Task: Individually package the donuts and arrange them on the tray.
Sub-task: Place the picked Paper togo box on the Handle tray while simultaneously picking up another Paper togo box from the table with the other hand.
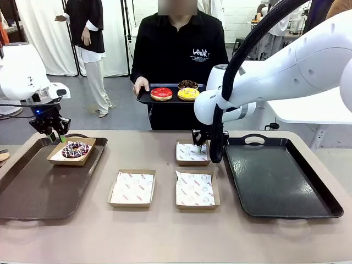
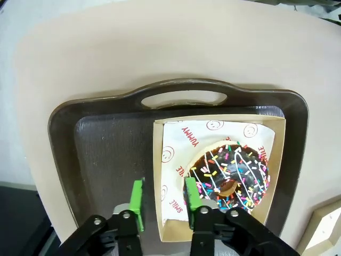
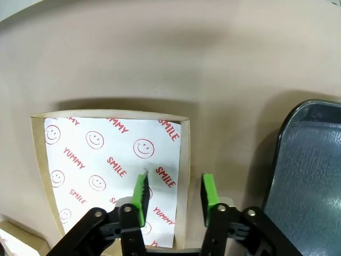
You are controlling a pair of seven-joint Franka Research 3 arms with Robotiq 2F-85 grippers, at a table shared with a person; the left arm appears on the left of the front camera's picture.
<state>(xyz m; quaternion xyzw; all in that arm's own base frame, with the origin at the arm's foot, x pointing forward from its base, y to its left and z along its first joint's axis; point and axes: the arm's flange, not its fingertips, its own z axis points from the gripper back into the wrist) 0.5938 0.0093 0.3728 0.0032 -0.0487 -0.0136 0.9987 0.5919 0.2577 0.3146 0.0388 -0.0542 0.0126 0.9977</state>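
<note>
The dark purple sprinkled donut [image 1: 75,149] lies in a paper-lined box [image 1: 82,160] at the far end of the brown left tray [image 1: 33,187]. My left gripper [image 1: 56,136] hangs open just above that box's far left edge. In the left wrist view the left gripper [image 2: 164,205] straddles a wall of the box [image 2: 176,133], beside the donut [image 2: 234,173], with its pads apart. My right gripper [image 1: 201,142] is low over the far empty box [image 1: 190,154]. In the right wrist view the right gripper [image 3: 174,196] stands open astride a wall of the box [image 3: 106,154]. A person holds a black tray [image 1: 144,99] with the red donut [image 1: 161,93], the yellow donut [image 1: 188,94] and the chocolate donut [image 1: 187,84].
Two more empty paper-lined boxes [image 1: 132,188] [image 1: 197,190] sit mid-table near the front. A black tray [image 1: 275,181] lies at the right, its edge close to my right gripper. The person stands at the far side of the table.
</note>
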